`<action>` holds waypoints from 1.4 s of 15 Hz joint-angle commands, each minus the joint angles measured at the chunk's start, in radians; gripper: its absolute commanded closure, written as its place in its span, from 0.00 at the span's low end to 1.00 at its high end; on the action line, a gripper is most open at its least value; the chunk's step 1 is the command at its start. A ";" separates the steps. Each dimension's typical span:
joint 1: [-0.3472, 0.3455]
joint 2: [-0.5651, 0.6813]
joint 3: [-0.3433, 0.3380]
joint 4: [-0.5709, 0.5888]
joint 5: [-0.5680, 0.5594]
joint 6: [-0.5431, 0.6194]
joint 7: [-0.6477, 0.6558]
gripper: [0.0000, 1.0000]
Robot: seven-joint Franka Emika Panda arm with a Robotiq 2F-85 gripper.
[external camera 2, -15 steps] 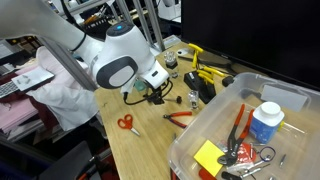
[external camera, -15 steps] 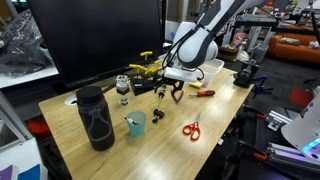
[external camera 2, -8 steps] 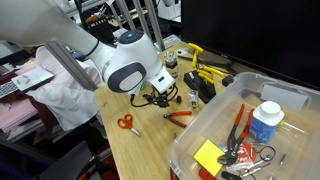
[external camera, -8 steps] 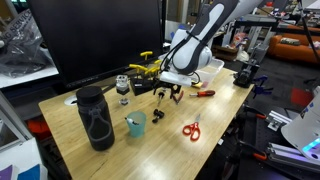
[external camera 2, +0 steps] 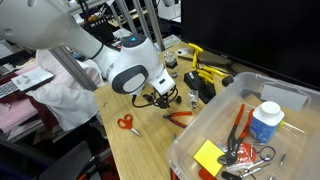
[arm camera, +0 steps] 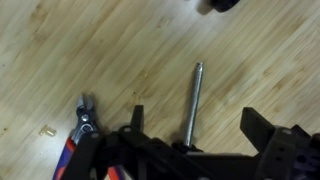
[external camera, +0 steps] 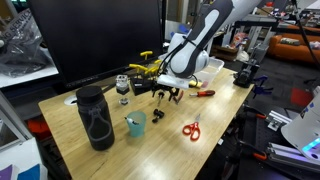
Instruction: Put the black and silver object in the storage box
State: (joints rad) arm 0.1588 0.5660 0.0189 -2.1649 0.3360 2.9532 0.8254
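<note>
The black and silver object (arm camera: pixel 195 95) lies on the wooden table. Its silvery shaft shows in the wrist view; its black end is hidden under my gripper body. My gripper (arm camera: pixel 197 122) is open and low over it, one finger on each side of the shaft, not touching it. In both exterior views the gripper (external camera: pixel 167 93) (external camera 2: pixel 160 97) hangs just above the table, at least partly hiding the object. The storage box (external camera 2: pixel 198 127) of clear plastic stands at the table's end; it holds several tools, a white bottle and a yellow pad.
Red-handled pliers (arm camera: pixel 82 118) (external camera 2: pixel 178 116) lie close beside the gripper. Red scissors (external camera: pixel 191 128) (external camera 2: pixel 126 122) lie nearer the table edge. A tall black bottle (external camera: pixel 95 117), a teal cup (external camera: pixel 135 124), a small black-lidded jar (external camera: pixel 123 88) and yellow tools (external camera: pixel 146 68) stand nearby.
The arm has come down a little and shifted slightly toward the jar, bringing the open gripper closer to the table.
</note>
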 commanded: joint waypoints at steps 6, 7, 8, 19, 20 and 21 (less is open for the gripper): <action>0.012 0.035 -0.006 0.025 0.021 0.029 0.021 0.60; 0.011 0.035 -0.005 0.025 0.022 0.028 0.021 0.68; 0.012 0.035 -0.005 0.025 0.021 0.028 0.021 0.74; 0.097 -0.080 -0.077 -0.072 -0.010 0.012 0.089 0.98; 0.121 -0.112 -0.093 -0.096 -0.020 0.016 0.107 0.98; 0.132 -0.152 -0.093 -0.124 -0.026 0.013 0.113 0.98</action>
State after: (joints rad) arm 0.2350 0.5242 -0.0349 -2.1957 0.3312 2.9640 0.8966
